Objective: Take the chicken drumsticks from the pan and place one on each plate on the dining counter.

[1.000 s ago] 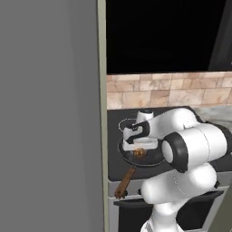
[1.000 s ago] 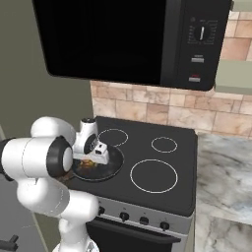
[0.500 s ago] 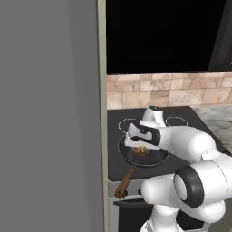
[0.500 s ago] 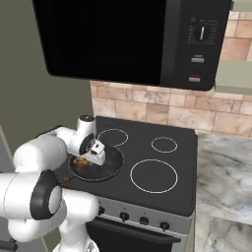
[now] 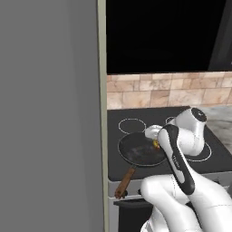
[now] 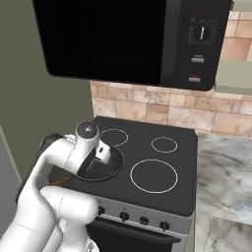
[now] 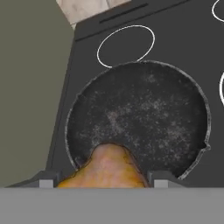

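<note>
gripper over pan (tilted down) — pinching drumstick

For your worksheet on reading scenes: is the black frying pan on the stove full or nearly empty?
Nearly empty. In the hand view the pan floor is bare, apart from one golden drumstick at its near rim, between the fingers.

One golden drumstick hangs above the black pan.
</note>
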